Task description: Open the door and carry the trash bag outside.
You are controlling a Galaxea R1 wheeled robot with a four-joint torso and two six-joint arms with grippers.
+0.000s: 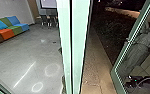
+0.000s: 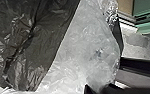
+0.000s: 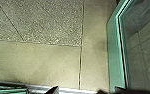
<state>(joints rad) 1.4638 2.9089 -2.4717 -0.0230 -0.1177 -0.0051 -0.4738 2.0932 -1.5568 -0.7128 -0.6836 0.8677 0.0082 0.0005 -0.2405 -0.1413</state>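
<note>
The door [image 1: 117, 72], a green-framed glass leaf, stands open at the right of the head view; its frame [image 3: 113, 55] is upright at one side of the right wrist view. Large and close in the left wrist view, the trash bag [image 2: 83, 42] is crumpled clear plastic with a dark part beside it. My left gripper [image 2: 98, 89] is shut on this bag, and the plastic partly hides the grip. My right gripper [image 3: 86, 91] is open above the doorway floor, with nothing between its fingers and apart from the door frame.
A thick pale-green post [image 1: 77, 45] divides the indoor room from the outside. Indoors are a colourful sofa [image 1: 12, 27] and chairs [image 1: 48, 21]. Outside, a paved path [image 1: 94, 62] runs beside a dark planted bed [image 1: 109, 30]. A grey statue-like figure [image 1: 141, 47] shows in the door glass.
</note>
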